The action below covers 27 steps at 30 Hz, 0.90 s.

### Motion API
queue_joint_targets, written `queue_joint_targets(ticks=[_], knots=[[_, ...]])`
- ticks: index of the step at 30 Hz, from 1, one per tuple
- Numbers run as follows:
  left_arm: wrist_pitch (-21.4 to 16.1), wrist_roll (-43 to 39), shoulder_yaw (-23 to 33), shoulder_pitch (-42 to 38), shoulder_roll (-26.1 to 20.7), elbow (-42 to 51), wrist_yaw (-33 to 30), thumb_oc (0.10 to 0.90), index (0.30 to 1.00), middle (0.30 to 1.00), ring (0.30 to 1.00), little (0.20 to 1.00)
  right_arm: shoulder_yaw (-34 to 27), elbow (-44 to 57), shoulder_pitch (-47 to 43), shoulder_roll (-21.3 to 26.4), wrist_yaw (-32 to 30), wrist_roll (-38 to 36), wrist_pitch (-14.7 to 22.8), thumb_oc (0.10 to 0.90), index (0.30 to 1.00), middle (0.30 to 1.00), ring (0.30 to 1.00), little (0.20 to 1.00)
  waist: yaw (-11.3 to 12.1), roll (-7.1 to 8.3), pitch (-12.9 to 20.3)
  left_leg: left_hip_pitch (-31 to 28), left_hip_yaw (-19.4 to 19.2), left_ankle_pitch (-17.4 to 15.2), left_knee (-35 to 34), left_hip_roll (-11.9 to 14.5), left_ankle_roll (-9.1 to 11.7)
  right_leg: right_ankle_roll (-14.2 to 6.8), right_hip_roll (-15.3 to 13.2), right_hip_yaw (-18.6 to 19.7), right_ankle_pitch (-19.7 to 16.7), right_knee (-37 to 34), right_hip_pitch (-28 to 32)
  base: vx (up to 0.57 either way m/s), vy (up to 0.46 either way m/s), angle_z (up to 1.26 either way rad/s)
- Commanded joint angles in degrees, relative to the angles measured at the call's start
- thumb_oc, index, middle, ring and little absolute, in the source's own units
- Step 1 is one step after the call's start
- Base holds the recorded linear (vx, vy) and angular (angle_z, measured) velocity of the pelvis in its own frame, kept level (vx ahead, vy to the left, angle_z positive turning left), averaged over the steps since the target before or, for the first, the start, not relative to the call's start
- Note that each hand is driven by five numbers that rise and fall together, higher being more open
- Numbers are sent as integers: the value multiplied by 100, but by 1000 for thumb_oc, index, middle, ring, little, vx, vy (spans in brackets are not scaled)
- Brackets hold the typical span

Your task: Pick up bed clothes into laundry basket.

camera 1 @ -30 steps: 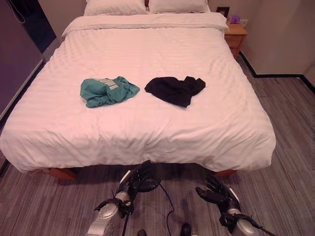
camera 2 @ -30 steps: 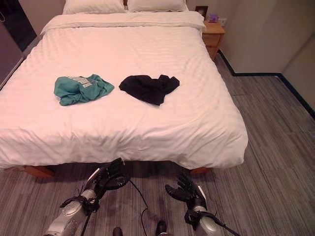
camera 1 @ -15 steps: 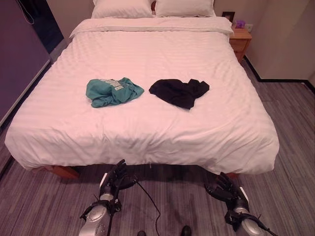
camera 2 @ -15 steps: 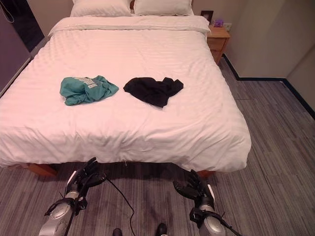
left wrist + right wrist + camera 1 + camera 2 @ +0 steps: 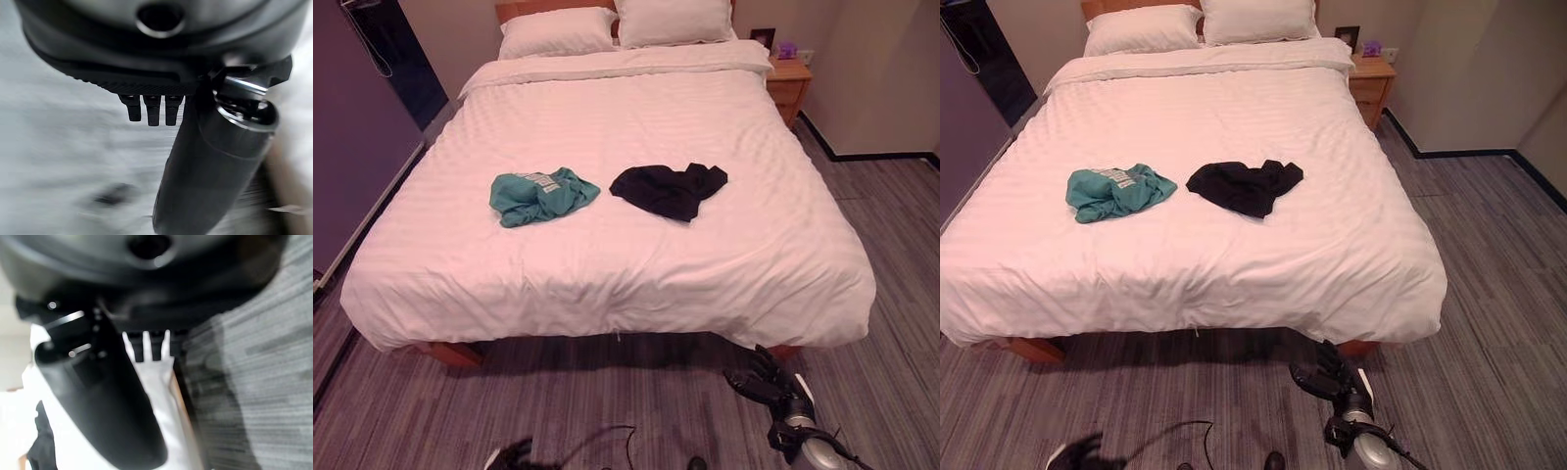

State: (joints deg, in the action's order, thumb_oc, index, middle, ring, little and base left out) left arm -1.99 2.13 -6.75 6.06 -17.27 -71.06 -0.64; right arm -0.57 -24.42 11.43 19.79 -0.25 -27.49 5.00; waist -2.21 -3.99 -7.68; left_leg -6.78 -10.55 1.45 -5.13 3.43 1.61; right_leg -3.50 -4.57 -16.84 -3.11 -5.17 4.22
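a wide bed with a white striped duvet [image 5: 607,264] takes up most of the scene, its near edge hanging down toward the grey striped carpet floor [image 5: 607,401]. two white pillows [image 5: 617,27] lie side by side at the far end against a wooden headboard [image 5: 524,10]. a small wooden nightstand [image 5: 788,80] stands at the bed's far right corner, by the wall. on the middle of the duvet lie two loose garments, apart from each other: a crumpled teal cloth with a pale printed patch [image 5: 540,195] on the left, and a crumpled black cloth [image 5: 668,188] just to its right. neither is touched by a hand.

the right hand [image 5: 1332,377] hangs low over the floor at the near right, below the bed's edge, its fingers loosely spread and holding nothing. the left hand [image 5: 514,456] is a dark blur at the near left bottom edge; in its own wrist view its fingers [image 5: 151,107] seem to point out straight over the floor with nothing in them, though the view is blurred.
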Motion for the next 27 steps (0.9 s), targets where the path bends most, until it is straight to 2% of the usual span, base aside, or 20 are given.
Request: queue_joint_targets(ticks=[1, 2, 6, 7, 9, 10, 11, 14, 15, 16, 17, 18, 19, 20, 21, 22, 23, 25, 27], knots=[[-94, 1204, 48, -484, -497, -185, -45, 800, 900, 900, 900, 900, -89, 624, -187, 204, 128, 30, 553, 800, 900, 900, 900, 900, -13, 219, 26, 31, -108, 190, 13, -31, 168, -533, -335, 329, -22, 301, 151, 24, 30, -4], [-74, 1675, -132, -481, -492, -225, 25, 800, 900, 900, 900, 900, -126, 646, -184, 236, 112, 45, 552, 800, 900, 900, 900, 900, -45, 215, 13, 29, -124, 181, 13, -23, 171, -535, -322, 352, -26, 301, 125, 6, 10, -5], [-93, 1732, -199, -454, -452, -175, 186, 800, 900, 900, 900, 900, -160, 626, -190, 256, 105, 42, 526, 800, 900, 900, 900, 900, -50, 208, 3, 18, -144, 169, 13, -18, 169, -533, -318, 379, -26, 295, 125, 17, 12, -12], [-201, 1558, -358, -471, -374, 174, 273, 800, 900, 900, 900, 900, -195, 584, -221, 258, 105, 27, 474, 800, 900, 900, 900, 900, -51, 194, -1, 33, -134, 162, 13, -22, 163, -531, -325, 380, -17, 285, 128, 19, 16, -16], [-191, 1481, -400, -479, -388, 354, 282, 800, 900, 900, 900, 900, -202, 570, -229, 258, 102, 25, 469, 800, 900, 900, 900, 900, -43, 186, -6, 35, -124, 162, 13, -25, 162, -531, -327, 371, -15, 281, 133, 9, 8, -5], [-265, 1139, -521, -526, -454, 1072, 327, 800, 900, 900, 900, 900, -211, 519, -233, 243, 108, -1, 442, 800, 900, 900, 900, 900, -19, 163, -28, 60, -81, 172, 13, -39, 159, -530, -335, 340, -10, 275, 147, 0, 0, 0], [-255, 1134, -522, -517, -461, 1090, 333, 800, 900, 900, 900, 900, -211, 516, -234, 241, 110, -2, 444, 800, 900, 900, 900, 900, -20, 165, -28, 60, -78, 172, 13, -40, 160, -530, -335, 337, -9, 274, 149, -2, 6, 4], [-314, 427, -674, -500, -665, 2066, 644, 800, 900, 900, 900, 900, -229, 412, -282, 243, 138, -19, 367, 800, 900, 900, 900, 900, 15, 130, -45, 98, -9, 196, 13, -50, 162, -535, -349, 270, -10, 270, 160, 0, 2, 5], [-308, 138, -778, -475, -805, 2532, 929, 800, 900, 900, 900, 900, -241, 421, -277, 243, 199, -30, 322, 800, 900, 900, 900, 900, 17, 122, -40, 105, 5, 198, 13, -57, 167, -540, -354, 252, -11, 269, 166, 14, 0, 11], [-286, -343, -913, -416, -1133, 3176, 1441, 800, 900, 900, 900, 900, -237, 393, -293, 253, 301, -59, 234, 800, 900, 900, 900, 900, 25, 99, -37, 105, 20, 196, 13, -68, 169, -548, -357, 235, -17, 265, 175, 16, -3, 14], [-269, -356, -910, -405, -1152, 3201, 1453, 800, 900, 900, 900, 900, -236, 392, -292, 246, 303, -61, 234, 800, 900, 900, 900, 900, 26, 106, -35, 104, 21, 196, 13, -68, 169, -548, -358, 234, -16, 264, 177, 14, -6, 10], [-152, -634, -1151, -430, -1416, 3521, 1924, 800, 900, 900, 900, 900, -210, 370, -311, 283, 363, -93, 174, 800, 900, 900, 900, 900, 12, 87, -38, 107, 25, 199, 13, -69, 174, -554, -357, 231, -21, 265, 177, 12, -9, 12], [-60, -782, -1247, -387, -1775, 3915, 2243, 800, 900, 900, 900, 900, -197, 364, -312, 291, 430, -113, 113, 800, 900, 900, 900, 900, 18, 94, -28, 101, 30, 190, 13, -68, 181, -563, -362, 227, -31, 259, 186, 35, -27, 9], [-7, -531, -1510, -459, -2534, 4519, 2798, 800, 900, 900, 900, 900, -156, 308, -290, 355, 574, -93, 45, 800, 900, 900, 900, 900, 18, 84, -16, 82, 27, 177, 13, -64, 193, -581, -364, 219, -37, 255, 217, 42, -35, 5], [-20, -387, -1545, -490, -2943, 4803, 3000, 800, 900, 900, 900, 900, -129, 306, -241, 375, 644, -81, 39, 800, 900, 900, 900, 900, 26, 96, 0, 85, 24, 171, 13, -67, 199, -592, -364, 218, -42, 251, 215, 33, -28, 1], [-3, -392, -1533, -473, -2971, 4834, 3013, 800, 900, 900, 900, 900, -128, 305, -237, 360, 648, -80, 40, 800, 900, 900, 900, 900, 31, 111, 2, 82, 22, 169, 13, -67, 199, -592, -365, 220, -42, 250, 216, 0, 0, 0], [-71, -332, -1544, -545, -3306, 5075, 3101, 800, 900, 900, 900, 900, -112, 279, -178, 387, 706, -87, 47, 800, 900, 900, 900, 900, 31, 103, 7, 81, 24, 163, 13, -68, 204, -601, -364, 215, -40, 252, 222, 0, 0, 0], [-76, -737, -1293, -560, -3731, 5488, 3090, 800, 900, 900, 900, 900, -90, 328, -35, 335, 793, -142, 79, 800, 900, 900, 900, 900, 48, 131, 23, 82, 26, 165, 13, -71, 217, -616, -370, 204, -40, 247, 234, 0, 0, 0], [-155, -1497, -825, -632, -3682, 5623, 2595, 800, 900, 900, 900, 900, -72, 320, 103, 239, 845, -182, 108, 800, 900, 900, 900, 900, 82, 157, 42, 113, 70, 186, 13, -84, 234, -626, -374, 151, -37, 224, 242, 8, -23, 4]])
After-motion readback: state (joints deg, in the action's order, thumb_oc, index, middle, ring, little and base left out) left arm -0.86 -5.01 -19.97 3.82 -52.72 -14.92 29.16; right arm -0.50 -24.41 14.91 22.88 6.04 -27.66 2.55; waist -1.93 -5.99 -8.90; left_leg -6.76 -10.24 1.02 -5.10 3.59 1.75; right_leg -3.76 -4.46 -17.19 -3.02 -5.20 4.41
